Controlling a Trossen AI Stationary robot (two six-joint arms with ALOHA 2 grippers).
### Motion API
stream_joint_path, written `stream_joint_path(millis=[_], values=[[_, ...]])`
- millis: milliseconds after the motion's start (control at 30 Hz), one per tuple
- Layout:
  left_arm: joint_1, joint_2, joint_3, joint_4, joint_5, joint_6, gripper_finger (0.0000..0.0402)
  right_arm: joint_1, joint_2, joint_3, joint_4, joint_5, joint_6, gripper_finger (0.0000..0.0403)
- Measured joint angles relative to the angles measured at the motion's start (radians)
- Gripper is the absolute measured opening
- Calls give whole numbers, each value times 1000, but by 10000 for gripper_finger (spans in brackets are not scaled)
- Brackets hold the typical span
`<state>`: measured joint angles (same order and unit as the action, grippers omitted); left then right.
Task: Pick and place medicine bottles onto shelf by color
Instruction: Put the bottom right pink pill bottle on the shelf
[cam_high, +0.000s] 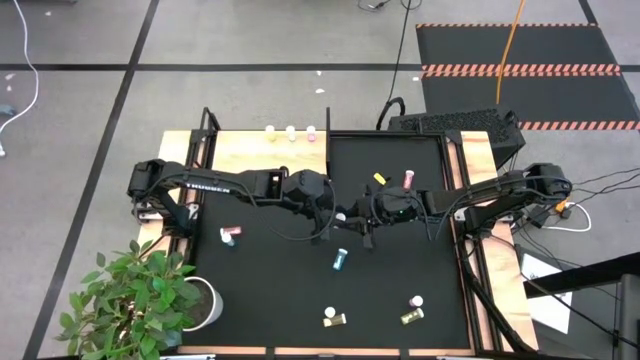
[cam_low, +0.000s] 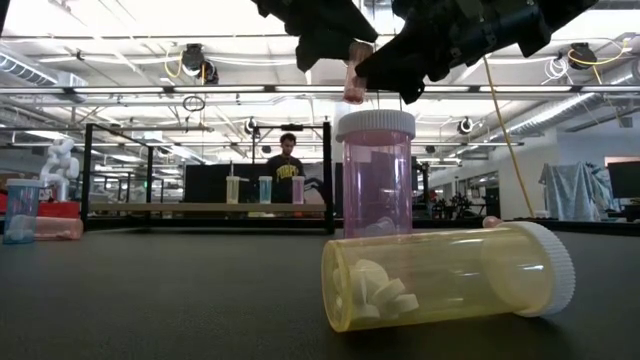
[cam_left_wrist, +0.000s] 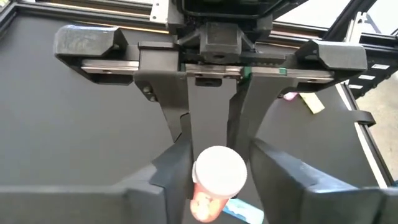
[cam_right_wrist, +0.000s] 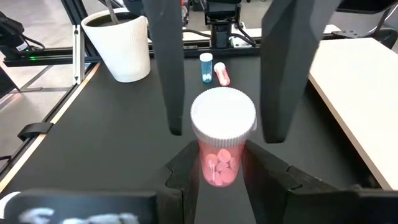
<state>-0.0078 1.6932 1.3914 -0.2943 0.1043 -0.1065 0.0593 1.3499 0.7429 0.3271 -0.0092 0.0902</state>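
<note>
Pink medicine bottle (cam_right_wrist: 222, 144), no legible label
</note>
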Motion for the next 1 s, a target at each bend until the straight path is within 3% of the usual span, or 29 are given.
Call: stream_joint_path(millis=[200,467,567,1000], values=[[-4,0,0,-10,0,13,136,0,0,0,0,2,1,102],[-21,0,0,-3,-30,83,229,0,0,0,4,3,29,102],[-21,0,0,-4,-31,85,247,0,0,0,4,3,29,102],[-18,0,0,-18,-37,71,147,0,0,0,5,-1,26,102]])
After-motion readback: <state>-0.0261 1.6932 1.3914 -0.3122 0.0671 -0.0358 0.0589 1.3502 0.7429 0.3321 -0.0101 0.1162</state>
